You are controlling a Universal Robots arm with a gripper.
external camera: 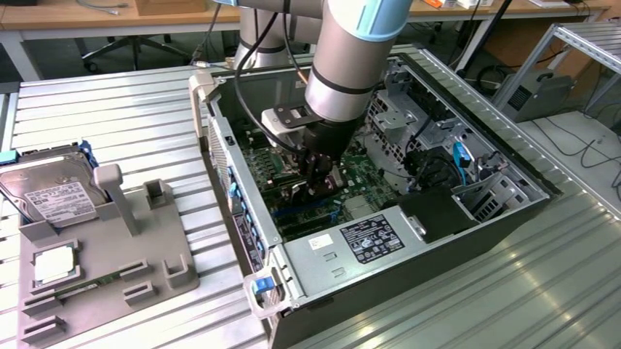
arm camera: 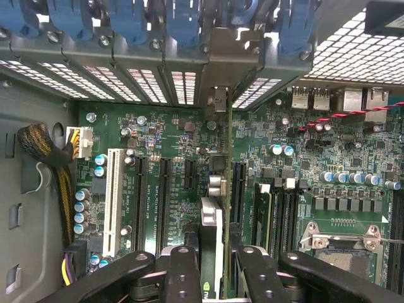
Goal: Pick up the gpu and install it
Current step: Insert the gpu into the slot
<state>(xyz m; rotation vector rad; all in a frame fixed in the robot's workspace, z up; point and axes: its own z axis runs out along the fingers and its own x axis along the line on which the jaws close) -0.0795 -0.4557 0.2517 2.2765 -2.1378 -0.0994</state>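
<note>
Exterior view: gripper (external camera: 318,178) is down inside the open PC case (external camera: 505,190), just above the motherboard (external camera: 361,174), jaws partly closed on the gpu (external camera: 313,190).

Wrist view: gpu (arm camera: 214,221) is held edge-on between the fingers (arm camera: 183,271), its bracket toward the rear slot openings (arm camera: 183,85). My read: keep the card vertical, align its edge with the slot (arm camera: 238,186), press straight down.

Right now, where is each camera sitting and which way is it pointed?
Exterior view: off the arm, high above, looking down on the open computer case and the parts tray; the arm's forearm and the gripper show inside the case.
Wrist view: on the wrist, facing the motherboard; the gripper's fingers clamp the gpu, seen edge-on.
Shared: gripper, gpu, motherboard, case interior.
</note>
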